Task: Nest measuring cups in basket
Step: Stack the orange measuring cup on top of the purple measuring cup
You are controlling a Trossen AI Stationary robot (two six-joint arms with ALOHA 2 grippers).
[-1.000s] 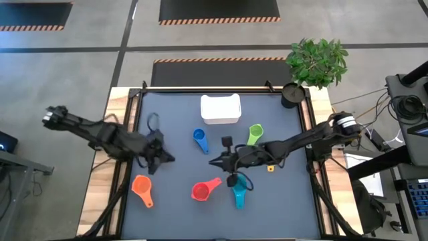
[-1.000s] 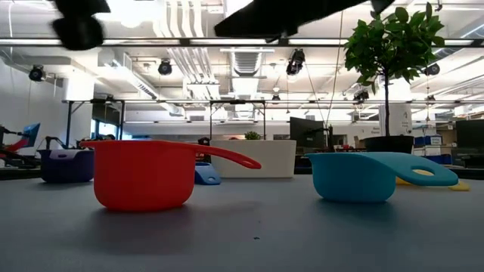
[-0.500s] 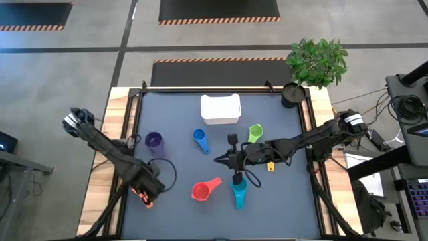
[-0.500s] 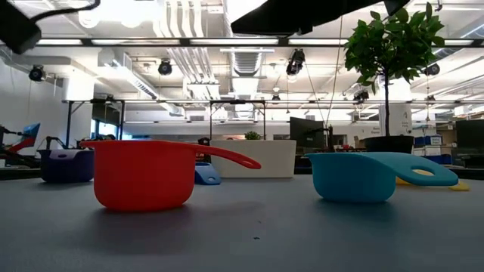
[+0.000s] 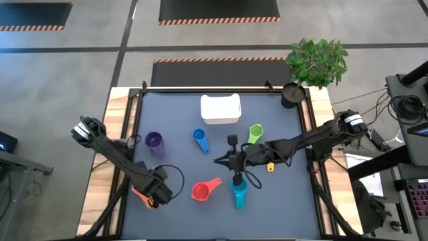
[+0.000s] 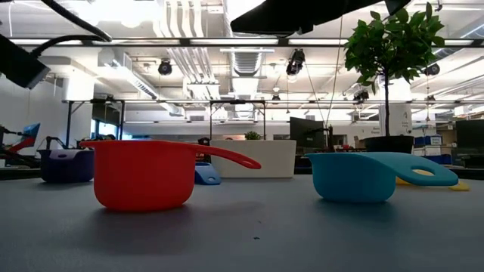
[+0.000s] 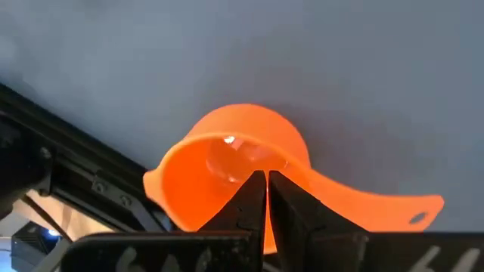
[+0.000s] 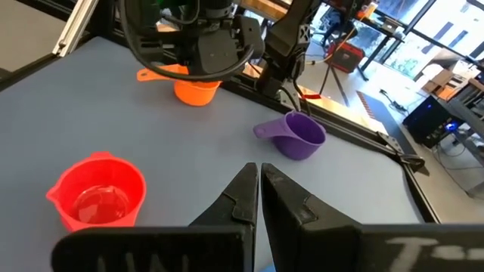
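Observation:
The orange measuring cup (image 7: 227, 151) stands upright near the table's front left corner, handle (image 7: 378, 208) out to one side. My left gripper (image 7: 266, 177) (image 5: 151, 195) is shut and points down right over it. Over the table's middle my right gripper (image 5: 215, 161) (image 8: 259, 170) hangs shut and holds nothing. Purple (image 5: 154, 140), blue (image 5: 199, 138), green (image 5: 255, 132), red (image 5: 202, 191) and teal (image 5: 239, 194) cups stand apart on the grey mat. A yellow piece (image 5: 270, 167) shows under my right arm. The white basket (image 5: 221, 108) sits at the far middle. My left gripper's shut fingertips stand from above over the orange cup's rim (image 7: 281, 160), where the handle joins the bowl. I cannot tell whether they touch it. The cup sits upright on the mat.
A plant in a black round pot stands at the far right corner. Dark frame rails (image 5: 127, 127) run along the table's left and right sides. Bare mat lies along the near edge and between basket and cups.
My left gripper has swung from the purple cup toward the table's near edge and come down, tipping from nearly level to pointing steeply down over the orange cup. The purple cup, hidden under the arm before, now shows. No cup has moved.

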